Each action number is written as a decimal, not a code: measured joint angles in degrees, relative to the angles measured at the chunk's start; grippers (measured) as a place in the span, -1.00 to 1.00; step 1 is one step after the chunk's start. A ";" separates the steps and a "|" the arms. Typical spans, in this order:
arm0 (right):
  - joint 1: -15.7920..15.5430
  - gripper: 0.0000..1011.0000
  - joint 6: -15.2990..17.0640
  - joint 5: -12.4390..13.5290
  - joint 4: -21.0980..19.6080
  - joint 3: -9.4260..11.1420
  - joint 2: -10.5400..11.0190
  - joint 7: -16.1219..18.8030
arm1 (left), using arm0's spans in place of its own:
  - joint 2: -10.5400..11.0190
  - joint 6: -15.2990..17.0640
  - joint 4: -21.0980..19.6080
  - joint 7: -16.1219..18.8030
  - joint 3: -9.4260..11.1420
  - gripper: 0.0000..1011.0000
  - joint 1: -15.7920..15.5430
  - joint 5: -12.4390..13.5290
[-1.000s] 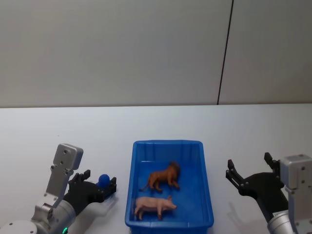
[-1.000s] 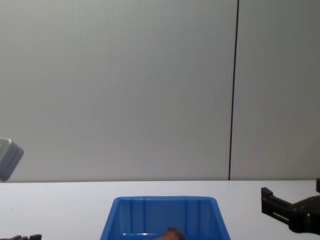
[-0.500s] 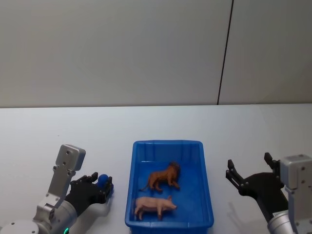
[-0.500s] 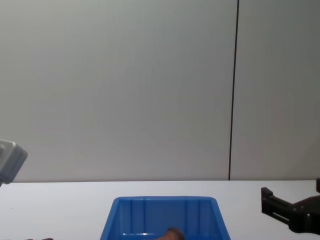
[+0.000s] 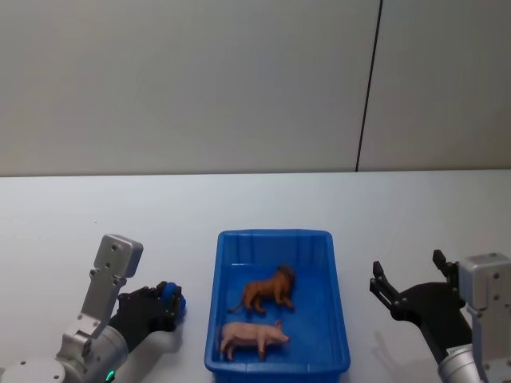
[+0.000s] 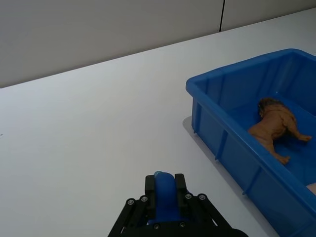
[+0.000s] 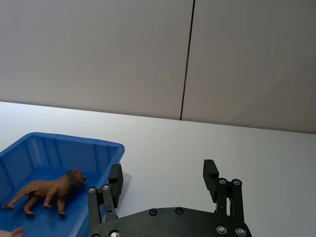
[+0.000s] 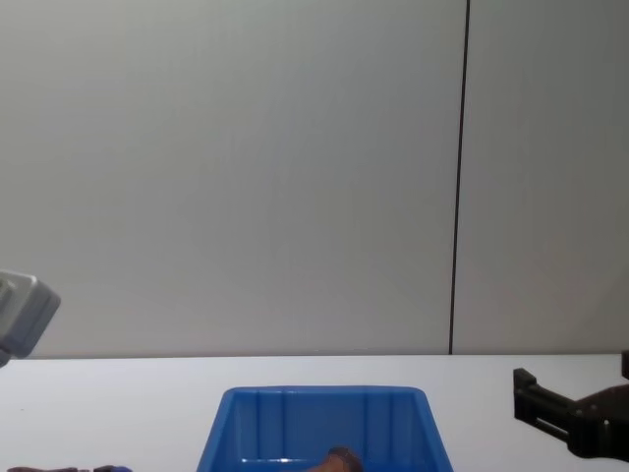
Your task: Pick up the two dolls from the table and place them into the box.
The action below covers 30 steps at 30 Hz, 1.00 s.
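Both dolls lie inside the blue box [image 5: 335, 303]: lion [image 5: 267, 291] at 12 o'clock, pig [image 5: 251, 337] at 6. Left gripper [image 5: 169, 302] is clenched at 9 o'clock; right gripper [image 5: 409, 281] spread, empty, at 3.

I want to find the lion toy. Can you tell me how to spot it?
Look for the big blue box in the middle of the white table. Two toy animals lie inside it, and the lion is the one farther back, toward the wall. It is reddish-brown with a shaggy mane, while its neighbour, the pig, is pale pink and smooth.
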 joint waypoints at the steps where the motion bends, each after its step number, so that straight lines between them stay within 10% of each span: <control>1: 0.00 0.98 0.00 0.00 0.00 0.00 0.00 0.00 | -0.01 -0.06 0.00 -0.07 -0.02 -0.52 -0.02 0.05; 30: 0.00 0.98 0.00 0.00 0.00 0.00 0.00 0.00 | -0.29 -8.72 -6.07 -7.71 -1.64 -0.80 -3.12 1.85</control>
